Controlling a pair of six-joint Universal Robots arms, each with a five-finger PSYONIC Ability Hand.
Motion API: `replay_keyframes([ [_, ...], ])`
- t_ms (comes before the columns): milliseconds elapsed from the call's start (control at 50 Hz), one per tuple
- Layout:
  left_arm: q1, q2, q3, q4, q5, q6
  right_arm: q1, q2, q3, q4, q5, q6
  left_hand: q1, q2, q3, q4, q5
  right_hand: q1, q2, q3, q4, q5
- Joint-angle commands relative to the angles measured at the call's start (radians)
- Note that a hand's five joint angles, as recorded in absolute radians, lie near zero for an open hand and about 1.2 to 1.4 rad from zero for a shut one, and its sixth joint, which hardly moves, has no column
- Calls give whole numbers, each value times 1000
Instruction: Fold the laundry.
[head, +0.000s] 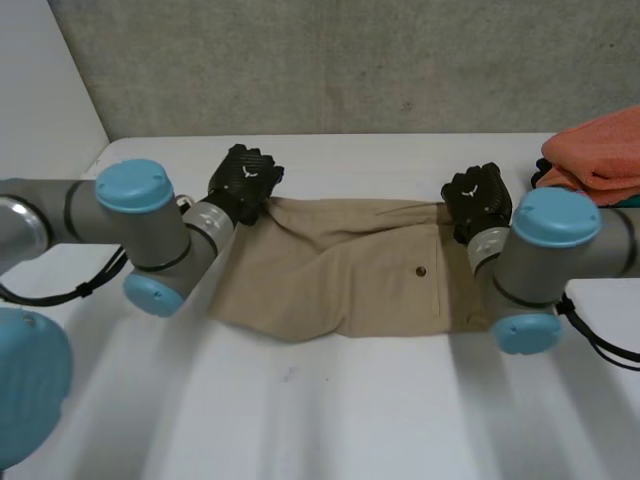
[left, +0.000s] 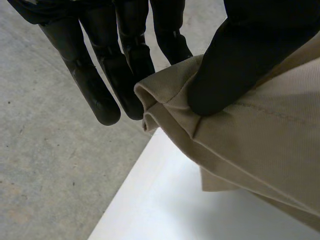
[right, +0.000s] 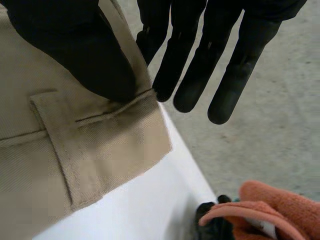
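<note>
Grasp stage of a fold. Khaki trousers (head: 340, 270) are held with their far edge raised off the tabletop (head: 350, 420). The left hand (head: 243, 180) pinches their far left corner between thumb and straight fingers (left: 125, 65). The right hand (head: 478, 198) pinches the far waistband corner likewise. The next move probably calls for laying both raised corners down on the table and letting go.

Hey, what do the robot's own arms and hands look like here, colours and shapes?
The left arm and right arm are thick grey tubes with rounded joints closed by round light-blue caps. Each arm ends in a black hand. The left hand and right hand have matt, segmented fingers with rounded tips and a broader thumb.
</note>
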Motion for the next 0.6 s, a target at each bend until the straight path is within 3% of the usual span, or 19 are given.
replay_keyframes([
  [20,-13,-16,61,20,-75,-67,22,76,-78,-152,99,-2,-959,-993,-993,-1003,-986,-879,-947,-955,-962,-963],
  [120,-19,120,-52,23,-120,-139,22,-31,-8,-159,45,45,-959,-993,-993,-1003,-986,-879,-947,-955,-962,-963],
  [180,-13,254,-181,36,-127,-169,7,-172,79,-93,10,107,-959,-993,-993,-1003,-986,-879,-947,-955,-962,-963],
  [280,-13,490,-471,67,-83,-214,-72,-382,245,302,-160,238,-959,-993,-993,-1003,-986,-797,-865,-874,-880,-882],
  [380,-10,570,-600,-71,-14,-225,-119,-401,336,515,-246,297,-959,-993,-993,-1003,-986,-723,-791,-800,-806,-808],
  [480,-10,582,-654,-268,34,-243,-152,-375,426,411,-262,291,-959,-993,-993,-1003,-986,-665,-733,-741,-747,-749],
  [560,-17,568,-666,-271,35,-255,-156,-333,452,276,-260,288,-959,-993,-993,-1003,-986,-618,-685,-694,-700,-702],
  [600,-19,565,-669,-257,34,-258,-151,-298,446,213,-251,286,-959,-993,-993,-1003,-986,-474,-542,-551,-557,-559],
])
